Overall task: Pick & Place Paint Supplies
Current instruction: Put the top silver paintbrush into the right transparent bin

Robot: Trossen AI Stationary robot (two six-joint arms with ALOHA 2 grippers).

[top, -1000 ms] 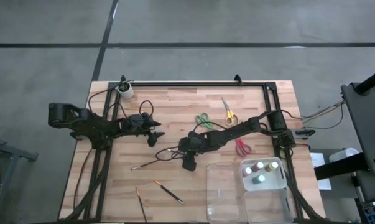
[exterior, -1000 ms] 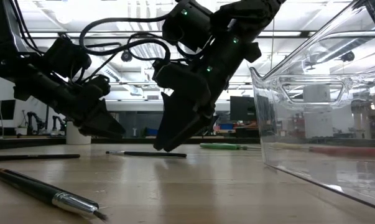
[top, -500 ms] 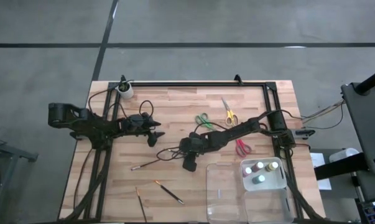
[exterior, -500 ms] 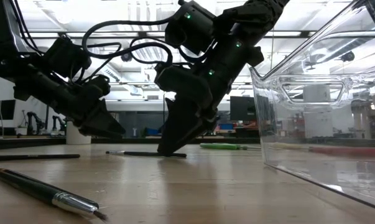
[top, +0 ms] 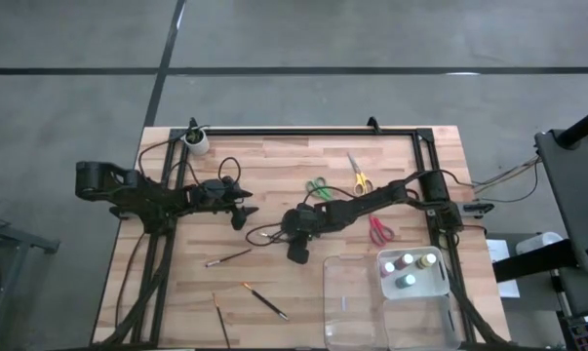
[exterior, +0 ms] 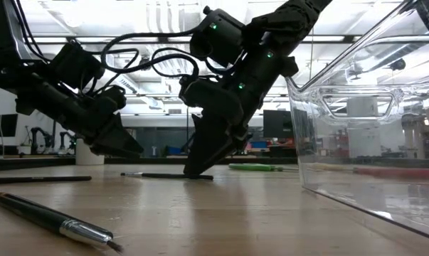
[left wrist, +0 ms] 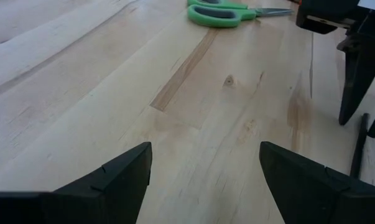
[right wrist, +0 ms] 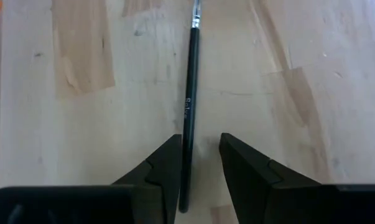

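Paint brush [right wrist: 188,93] | laid between right gripper [right wrist: 196,171] fingers, shaft along gripper's reach, one finger touching | jaws narrowed, not yet pinched | left gripper [left wrist: 206,177] spread, farther off.

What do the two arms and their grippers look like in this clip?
Both arms are matte black with loose black cables looping over them. The right arm shows small green lights. Left gripper and right gripper each have two dark, wedge-shaped fingers.
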